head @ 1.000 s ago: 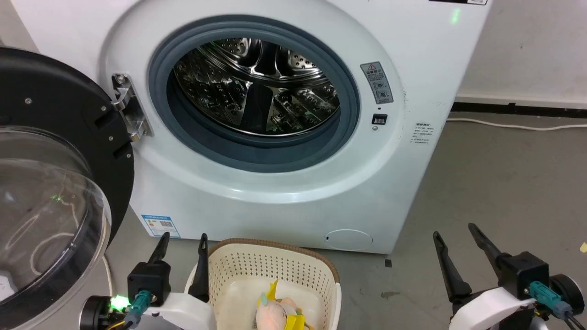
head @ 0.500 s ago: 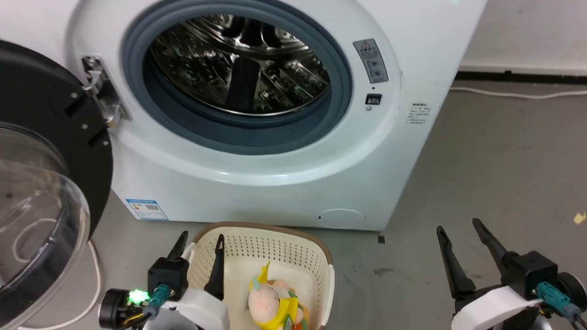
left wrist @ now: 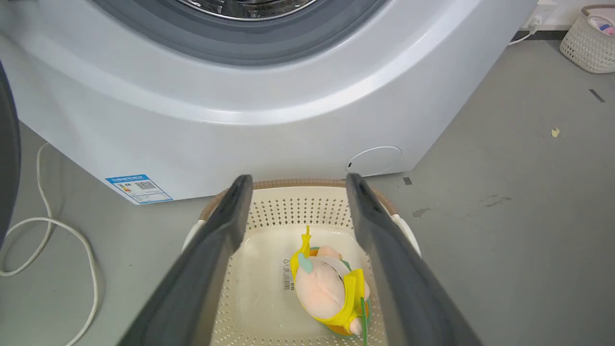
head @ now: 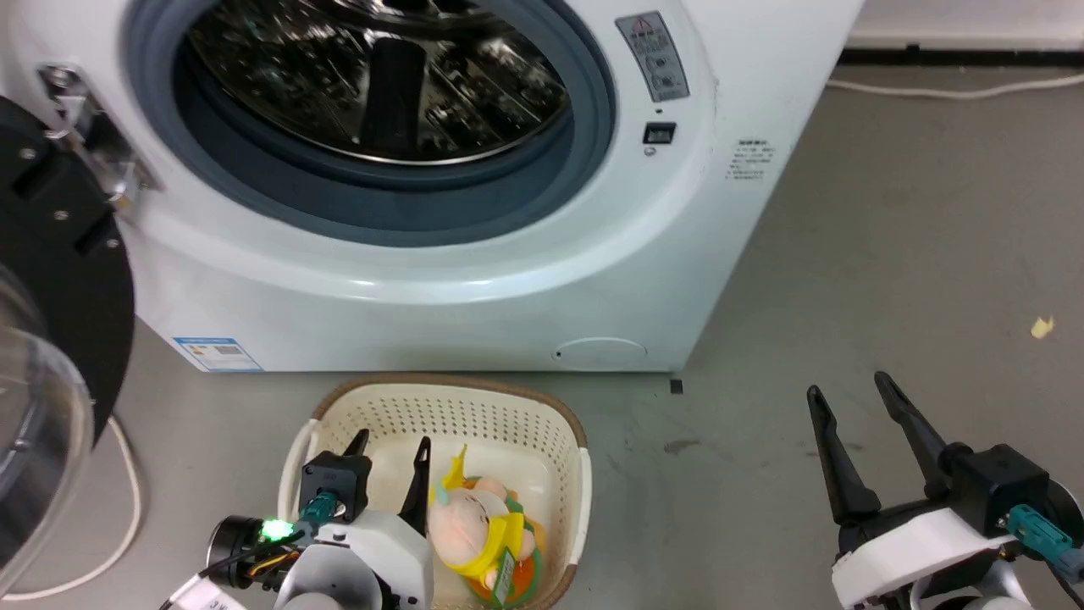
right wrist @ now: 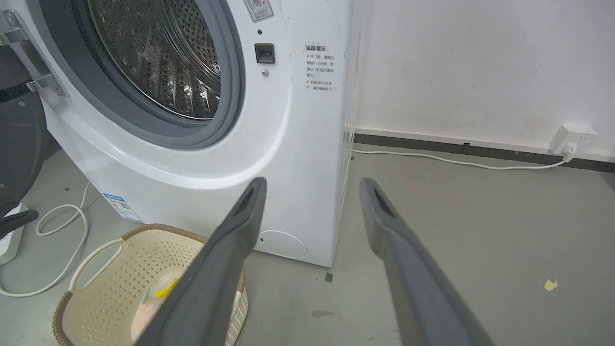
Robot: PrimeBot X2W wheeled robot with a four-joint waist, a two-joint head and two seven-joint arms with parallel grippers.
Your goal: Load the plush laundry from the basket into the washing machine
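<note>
The plush laundry (head: 474, 529), a doll with a pale pink head, yellow band and orange body, lies in the cream basket (head: 495, 407) on the floor before the washing machine (head: 440, 288). Its door (head: 59, 280) hangs open at the left, showing the steel drum (head: 373, 76). My left gripper (head: 389, 453) hovers open over the basket's left half, just left of the doll; in the left wrist view the doll (left wrist: 331, 288) lies between and below the fingers (left wrist: 230, 226). My right gripper (head: 851, 394) stands open over bare floor at the right, holding nothing.
A white cable (head: 118, 525) loops on the floor left of the basket. A power cord (right wrist: 456, 161) runs along the wall to a socket (right wrist: 574, 137). A second pale basket (left wrist: 588, 38) stands far off. Grey floor lies to the machine's right.
The head camera has tilted down, so the washer slid up and the basket came further into view. My left gripper has moved right, over the basket beside the doll.
</note>
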